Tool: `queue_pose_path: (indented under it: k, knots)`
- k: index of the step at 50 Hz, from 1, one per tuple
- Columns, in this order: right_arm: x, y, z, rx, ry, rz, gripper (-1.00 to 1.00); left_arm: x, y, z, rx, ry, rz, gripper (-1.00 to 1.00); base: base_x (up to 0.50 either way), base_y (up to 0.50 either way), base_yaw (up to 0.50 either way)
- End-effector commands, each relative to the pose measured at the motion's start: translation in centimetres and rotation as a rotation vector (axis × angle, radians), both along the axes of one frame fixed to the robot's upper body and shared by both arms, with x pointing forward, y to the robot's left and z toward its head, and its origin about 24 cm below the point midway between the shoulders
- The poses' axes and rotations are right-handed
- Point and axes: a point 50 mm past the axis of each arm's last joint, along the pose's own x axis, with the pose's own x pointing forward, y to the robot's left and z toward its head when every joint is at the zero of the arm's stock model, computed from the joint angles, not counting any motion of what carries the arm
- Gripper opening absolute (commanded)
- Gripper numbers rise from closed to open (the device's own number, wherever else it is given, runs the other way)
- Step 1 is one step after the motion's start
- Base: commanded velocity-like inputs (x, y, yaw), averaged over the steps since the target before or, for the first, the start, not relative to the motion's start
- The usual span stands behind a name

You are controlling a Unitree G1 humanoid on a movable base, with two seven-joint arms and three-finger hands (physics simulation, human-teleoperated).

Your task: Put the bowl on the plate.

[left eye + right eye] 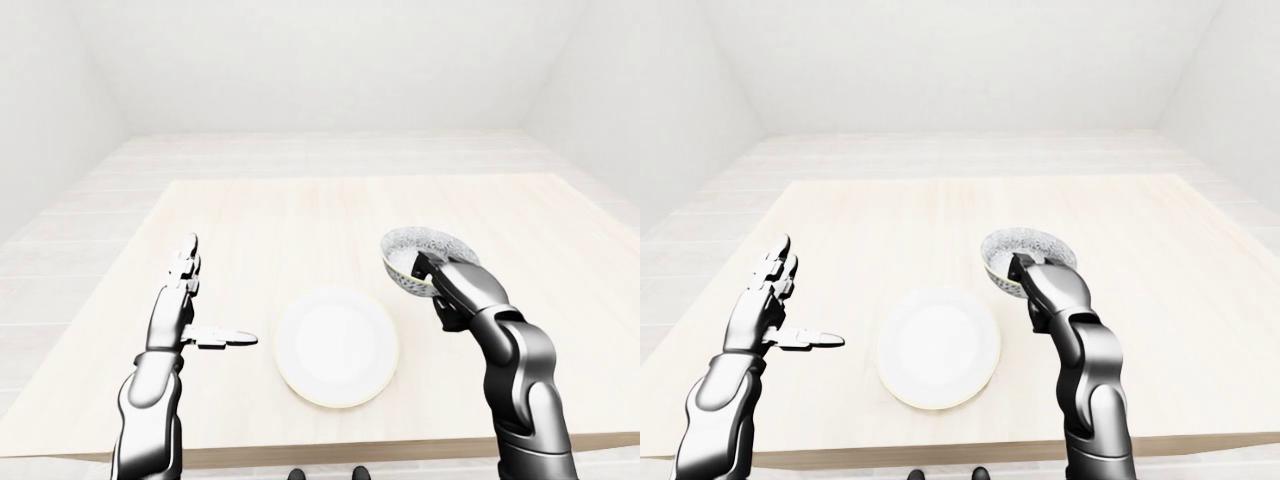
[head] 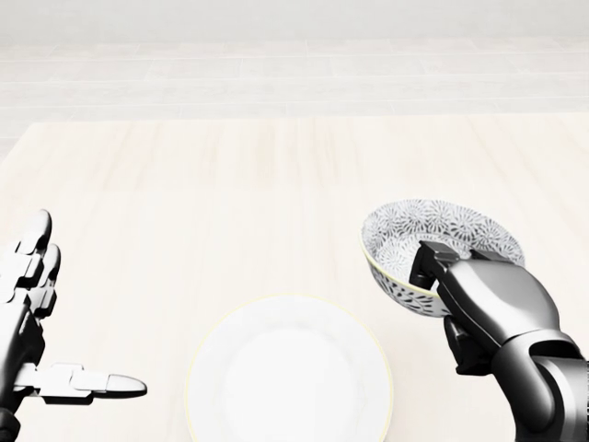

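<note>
We see our right hand (image 2: 460, 276) with fingers gripping the rim of the white, grey-flowered bowl (image 2: 433, 235), beside the plain white plate (image 2: 290, 378), left hand (image 2: 37, 322) spread wide.

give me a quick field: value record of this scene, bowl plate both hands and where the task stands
bowl: patterned bowl, tilted, to the right of the plate in the head view
plate: white plate, bare, flat on the table
right hand: right hand gripping the bowl's near rim, fingers closed on it
left hand: left hand open, fingers spread, holding nothing, left of the plate
bowl contact with table: cannot tell
task status: bowl grasped, not yet on the plate
</note>
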Motion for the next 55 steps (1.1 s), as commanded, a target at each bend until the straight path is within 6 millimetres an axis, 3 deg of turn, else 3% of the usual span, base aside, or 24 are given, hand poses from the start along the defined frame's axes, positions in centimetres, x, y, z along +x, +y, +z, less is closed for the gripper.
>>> queue_pose_path:
  k: [1, 41, 55]
  knots:
    - [0.2, 1.6, 1.0, 0.052, -0.05, 0.064, -1.0, 0.2, 0.0, -0.1, 0.0, 0.004, 0.001, 1.0, 0.0, 0.0, 0.0]
    - [-1.4, 5.8, 0.1, -0.006, -0.044, 0.318, -1.0, 0.5, 0.2, -0.2, 0.006, 0.009, 0.007, 1.0, 0.0, 0.0, 0.0]
    - [-2.4, 6.1, -1.0, 0.007, -0.015, 0.323, -1.0, 0.4, 0.3, -0.4, 0.004, 0.019, 0.01, 1.0, 0.0, 0.0, 0.0]
